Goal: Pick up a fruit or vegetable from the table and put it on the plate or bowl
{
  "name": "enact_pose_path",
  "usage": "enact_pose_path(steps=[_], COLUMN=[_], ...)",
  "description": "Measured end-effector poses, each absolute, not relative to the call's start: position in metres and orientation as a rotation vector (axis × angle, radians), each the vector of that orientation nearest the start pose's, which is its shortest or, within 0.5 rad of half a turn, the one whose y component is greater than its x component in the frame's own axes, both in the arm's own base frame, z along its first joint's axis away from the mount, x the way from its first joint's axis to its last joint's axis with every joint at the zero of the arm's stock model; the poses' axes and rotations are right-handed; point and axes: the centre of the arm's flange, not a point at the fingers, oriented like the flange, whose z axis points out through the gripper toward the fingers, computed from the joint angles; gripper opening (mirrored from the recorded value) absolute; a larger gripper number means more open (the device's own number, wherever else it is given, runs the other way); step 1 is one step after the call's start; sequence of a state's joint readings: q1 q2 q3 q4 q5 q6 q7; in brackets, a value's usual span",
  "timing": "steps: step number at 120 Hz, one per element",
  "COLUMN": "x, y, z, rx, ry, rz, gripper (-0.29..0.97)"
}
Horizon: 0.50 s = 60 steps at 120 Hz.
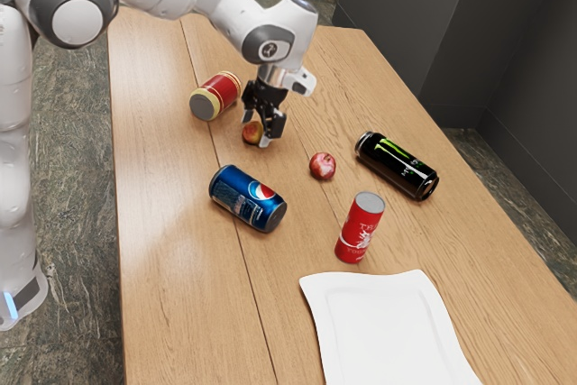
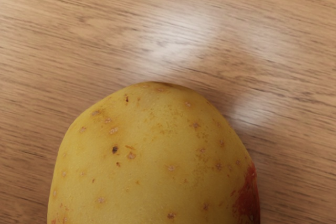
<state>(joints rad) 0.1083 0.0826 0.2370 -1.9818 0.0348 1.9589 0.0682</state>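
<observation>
Two fruits are on offer in the exterior view, and the gripper [image 1: 262,131] stands over the one nearer the arm, the yellow fruit [image 1: 252,133]. It sits between the black fingers [image 1: 276,123], which are drawn narrow and seem to touch it from two sides, so I read the claw as closed on it. The hand points straight down, a sensible stance for a small round thing that would roll from a sideways push. The fruit is low, at or just off the table [image 1: 171,250]; I cannot tell which. The red fruit [image 1: 322,166] lies apart, toward the exterior view's right. The white plate [image 1: 388,331] waits at the near edge, well apart from the gripper. Between them are a Pepsi can [image 1: 247,197] on its side and an upright red soda can [image 1: 360,226] just beyond the plate's far edge. A Monster can [image 1: 396,165] lies further to the exterior view's right. A red-and-yellow tin [image 1: 215,96] lies just beside the gripper on the exterior view's left. The carry will likely want height to clear the upright can. In the wrist view the yellow fruit [image 2: 152,161] bulges directly under the hand, flecked brown with a red blush at one side. That suggests a well-centred hold. Its shadow hugs its edge on the table [image 2: 157,24], so I judge the lift barely begun, if at all.
</observation>
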Motion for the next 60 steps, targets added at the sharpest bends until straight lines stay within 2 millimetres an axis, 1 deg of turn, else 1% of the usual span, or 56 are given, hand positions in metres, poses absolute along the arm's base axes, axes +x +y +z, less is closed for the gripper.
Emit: enact_pose_path(steps=[8,21,26,34,39,41,49,57,60], x=[0.529,0.529,0.529,0.529,0.529,0.529,0.525,0.522,0.523], y=[0.19,0.19,0.19,0.191,0.191,0.19,0.186,0.181,0.18], z=[0.416,0.416,0.416,0.417,0.42,0.423,0.446,0.474,0.49], rx=[-3.084,-3.086,-3.085,-3.083,-3.082,-3.082,-3.085,-3.088,-3.086], ry=[-0.41,-0.416,-0.418,-0.42,-0.421,-0.421,-0.413,-0.4,-0.397], rz=[0.172,0.165,0.162,0.156,0.147,0.139,0.079,0.012,-0.02], gripper=[0.66,0.44,0.39,0.34,0.34,0.33,0.33,0.32,0.31])
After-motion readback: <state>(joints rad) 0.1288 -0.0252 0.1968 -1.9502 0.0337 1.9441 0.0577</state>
